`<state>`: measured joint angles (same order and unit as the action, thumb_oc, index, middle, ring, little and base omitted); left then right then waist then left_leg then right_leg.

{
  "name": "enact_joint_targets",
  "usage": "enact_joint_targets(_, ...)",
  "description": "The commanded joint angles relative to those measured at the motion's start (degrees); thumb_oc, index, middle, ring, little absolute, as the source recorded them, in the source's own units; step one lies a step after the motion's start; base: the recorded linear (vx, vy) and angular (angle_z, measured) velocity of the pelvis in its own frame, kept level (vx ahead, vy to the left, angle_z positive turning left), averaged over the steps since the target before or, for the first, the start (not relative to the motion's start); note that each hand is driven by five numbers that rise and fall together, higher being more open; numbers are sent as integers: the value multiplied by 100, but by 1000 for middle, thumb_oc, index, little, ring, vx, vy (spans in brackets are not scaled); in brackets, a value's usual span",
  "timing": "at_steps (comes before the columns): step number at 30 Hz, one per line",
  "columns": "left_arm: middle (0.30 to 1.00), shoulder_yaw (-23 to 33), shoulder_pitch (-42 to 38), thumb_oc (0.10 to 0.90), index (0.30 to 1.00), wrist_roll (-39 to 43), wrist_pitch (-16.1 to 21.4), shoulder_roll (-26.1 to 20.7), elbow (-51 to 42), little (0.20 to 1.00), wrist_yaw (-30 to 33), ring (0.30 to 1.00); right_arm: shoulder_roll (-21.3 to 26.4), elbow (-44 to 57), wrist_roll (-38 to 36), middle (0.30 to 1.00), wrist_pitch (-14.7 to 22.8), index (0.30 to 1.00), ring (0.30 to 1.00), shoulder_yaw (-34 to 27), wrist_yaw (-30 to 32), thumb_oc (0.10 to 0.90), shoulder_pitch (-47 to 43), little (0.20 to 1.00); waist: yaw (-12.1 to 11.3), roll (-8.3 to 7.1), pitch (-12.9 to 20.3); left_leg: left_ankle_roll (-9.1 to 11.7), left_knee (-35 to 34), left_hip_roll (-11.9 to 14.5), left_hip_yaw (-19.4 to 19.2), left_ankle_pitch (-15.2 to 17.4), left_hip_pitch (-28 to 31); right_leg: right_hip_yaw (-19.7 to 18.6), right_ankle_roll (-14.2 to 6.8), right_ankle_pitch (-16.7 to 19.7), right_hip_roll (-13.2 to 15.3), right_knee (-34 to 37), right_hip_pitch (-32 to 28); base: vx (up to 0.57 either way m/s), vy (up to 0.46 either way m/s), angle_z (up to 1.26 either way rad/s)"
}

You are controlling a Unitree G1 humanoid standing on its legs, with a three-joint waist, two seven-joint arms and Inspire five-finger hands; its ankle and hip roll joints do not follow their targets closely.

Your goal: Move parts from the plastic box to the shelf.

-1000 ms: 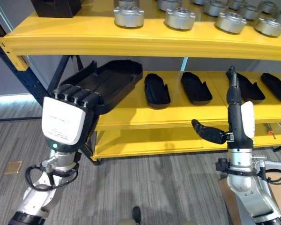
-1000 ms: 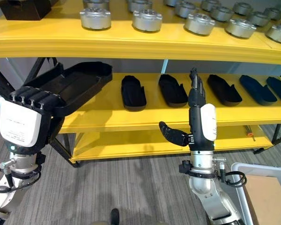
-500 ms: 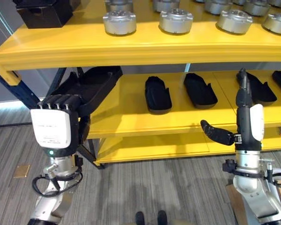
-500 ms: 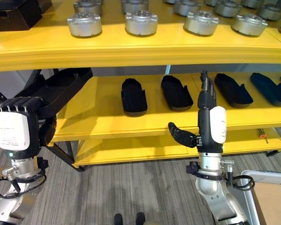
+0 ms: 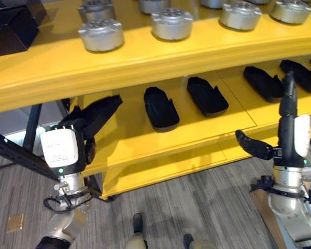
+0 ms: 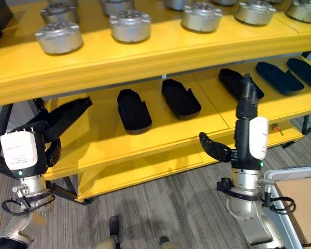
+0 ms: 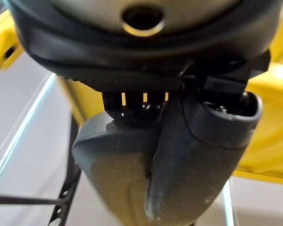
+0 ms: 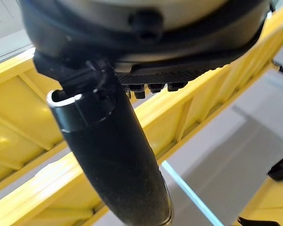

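We see the left hand with its fingers curled round the near end of a long black part, held at the left end of the yellow shelf's middle level — the part's far end reaches over that level's front left corner. The right hand stands upright before the shelf's right end, fingers straight and thumb spread, empty. More black parts lie in a row along the middle level — round metal parts line the top.
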<state>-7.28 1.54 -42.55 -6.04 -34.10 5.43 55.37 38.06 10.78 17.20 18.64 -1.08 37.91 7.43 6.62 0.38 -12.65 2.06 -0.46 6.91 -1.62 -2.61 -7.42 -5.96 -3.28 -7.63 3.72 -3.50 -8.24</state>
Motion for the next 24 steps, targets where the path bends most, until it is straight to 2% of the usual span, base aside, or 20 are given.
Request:
enact_joint_targets(1,300,541,-569,400,300,141,-56,-270,-726,300,399,300,51,673,-7,1000,423,1000,1000,-187,142,900,-380,1000,-154,-223,503,115,57,-151,-257,44,439,620,-226,436,270,33,334,47,90,-15)
enact_joint_targets(2,300,538,-577,400,300,147,-58,-267,-721,300,394,300,44,686,-6,1000,407,1000,1000,-189,135,900,-381,1000,-159,-224,505,113,46,-155,-264,44,451,628,-231,438,278,29,341,71,79,-22)
enact_joint_targets(3,300,552,-567,400,300,195,-115,-218,-710,300,281,300,-18,700,-12,1000,333,1000,1000,-156,71,900,-442,1000,-224,-233,536,114,8,-157,-389,122,555,901,-293,419,400,-4,353,72,42,-29)
enact_joint_targets(5,300,579,-501,400,300,746,39,-128,-718,300,158,300,-85,685,76,1000,241,1000,1000,-13,97,900,-615,1000,-393,-252,549,91,-80,-107,-634,124,668,1351,-382,446,591,-54,379,38,16,-41)
enact_joint_targets(7,300,555,-493,400,300,899,-29,-60,-657,300,206,300,-133,673,163,1000,134,1000,1000,120,187,900,-726,1000,-486,-277,549,80,-126,-74,-755,139,729,1552,-406,437,648,-47,367,14,-30,-44)
enact_joint_targets(14,300,590,-604,400,300,1549,-111,150,-170,300,348,300,-231,611,307,1000,-156,1000,1000,258,317,900,-900,1000,-560,-341,591,87,-171,-30,-798,125,777,1591,-401,516,601,187,248,27,-38,-8)
enact_joint_targets(15,300,573,-644,400,300,1231,-311,147,-59,300,291,300,-250,609,301,1000,-174,1000,1000,281,302,900,-897,1000,-547,-346,611,95,-172,-12,-811,122,780,1592,-402,518,593,203,239,44,-62,-5)
enact_joint_targets(17,300,514,-688,400,300,933,-484,119,45,300,194,300,-259,595,252,1000,-174,1000,1000,286,254,900,-880,1000,-526,-347,630,103,-188,-3,-828,124,803,1588,-402,523,583,224,231,25,-38,-8)
enact_joint_targets(20,300,403,-732,400,300,665,-530,65,221,300,39,300,-241,562,191,1000,-129,1000,1000,287,198,900,-860,1000,-489,-340,655,110,-209,2,-847,127,835,1569,-409,541,574,267,226,14,-31,-3)
enact_joint_targets(21,300,152,-881,400,300,532,-514,32,628,300,-106,300,-214,470,184,1000,-58,1000,1000,348,186,900,-887,1000,-441,-317,679,115,-224,11,-873,125,865,1541,-417,564,568,298,236,10,-31,0)
enact_joint_targets(24,300,-49,-997,400,300,422,-548,16,856,300,-206,300,-204,410,175,1000,-16,1000,1000,418,218,900,-930,1000,-411,-301,690,121,-241,23,-897,123,895,1524,-419,577,565,317,244,4,-13,-1)
